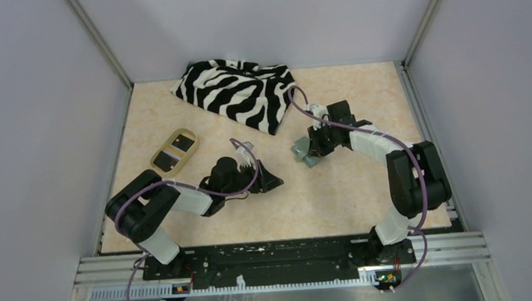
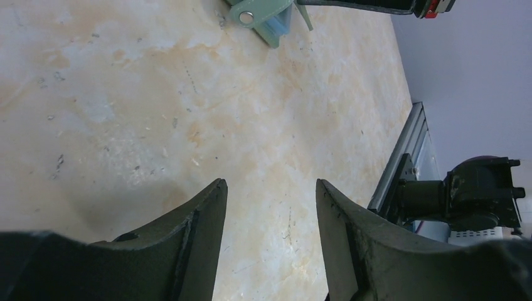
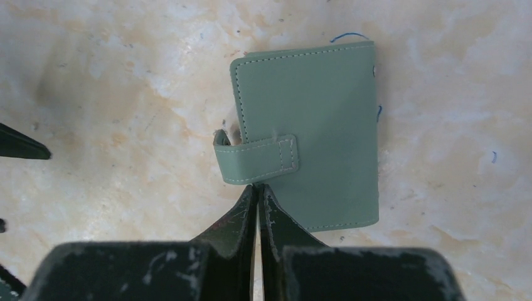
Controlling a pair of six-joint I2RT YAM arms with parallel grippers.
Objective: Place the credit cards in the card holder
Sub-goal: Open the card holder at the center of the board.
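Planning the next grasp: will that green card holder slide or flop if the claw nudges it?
Likely slides: the card holder lies flat on the smooth table. Probably fairly stiff, since its stitched cover shows no sag. Its tab bulges at the fold, so the right claw might snag it.

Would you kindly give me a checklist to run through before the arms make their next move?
1. Holder open for loading: not ok; it lies closed, tab across the front.
2. Left pincer free: ok; open and empty.
3. Right pincer at the tab: ok; shut, tips right beside it.
4. Card in hand: not ok; cards lie in the dish.
5. Tab fastened: cannot tell.
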